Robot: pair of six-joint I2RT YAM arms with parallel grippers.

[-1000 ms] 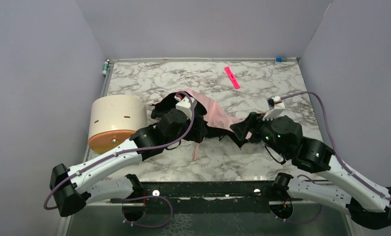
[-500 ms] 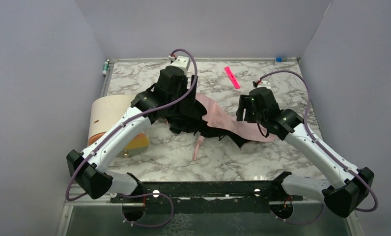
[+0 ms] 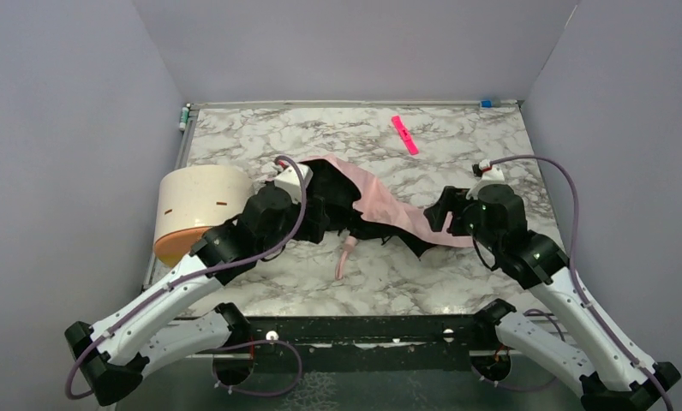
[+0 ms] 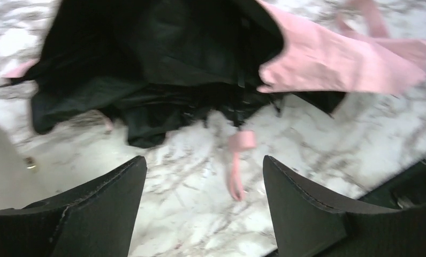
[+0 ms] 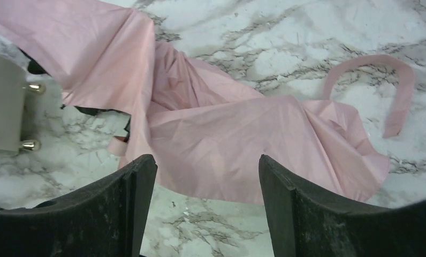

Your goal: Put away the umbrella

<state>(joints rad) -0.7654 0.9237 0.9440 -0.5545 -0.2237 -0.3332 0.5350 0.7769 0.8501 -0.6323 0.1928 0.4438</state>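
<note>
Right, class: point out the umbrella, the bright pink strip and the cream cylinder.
umbrella (image 3: 380,205), top view, pink canopy fabric.
bright pink strip (image 3: 404,134), top view, its middle.
cream cylinder (image 3: 202,199), top view, curved side.

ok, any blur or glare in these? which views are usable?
Left wrist: umbrella and marble smeared, probably motion blur; only the fingers are crisp. Right wrist: sharp, with fabric creases and the strap easy to read. Top: even light, soft shadows, no glare on the table.
</note>
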